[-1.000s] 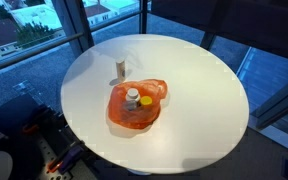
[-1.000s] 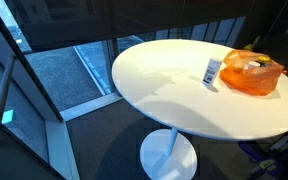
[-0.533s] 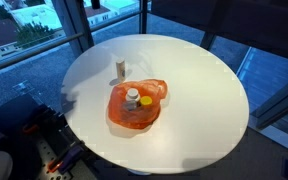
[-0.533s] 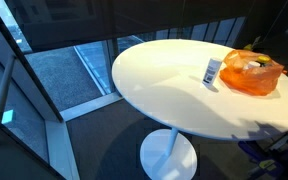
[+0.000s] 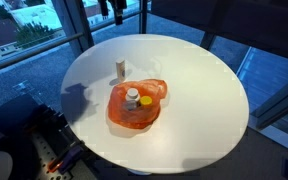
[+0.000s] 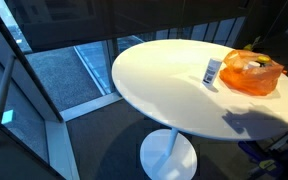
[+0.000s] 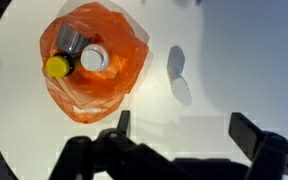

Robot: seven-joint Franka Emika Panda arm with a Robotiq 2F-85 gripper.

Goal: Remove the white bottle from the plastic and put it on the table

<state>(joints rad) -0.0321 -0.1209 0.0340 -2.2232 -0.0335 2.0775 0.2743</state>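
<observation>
An orange plastic bag (image 5: 136, 108) lies near the middle of the round white table (image 5: 199, 90); it also shows in the other exterior view (image 6: 252, 75) and the wrist view (image 7: 94, 62). Inside it stand a bottle with a white cap (image 7: 92, 59), one with a yellow cap (image 7: 57, 67) and a clear greyish container. A white bottle (image 5: 120, 69) stands upright on the table just beside the bag, outside it (image 6: 213, 71) (image 7: 178, 75). My gripper (image 7: 184, 128) is open and empty, high above the table (image 5: 112, 8).
The table stands on a single pedestal (image 6: 167, 155) next to glass walls with metal frames (image 5: 144, 15). Dark equipment sits on the floor by the table edge (image 5: 44, 140). The arm's shadow falls on the table (image 5: 79, 98).
My gripper has come into the top of the exterior view, moving rightward. Its shadow has grown on the table. The bag and bottles have not moved.
</observation>
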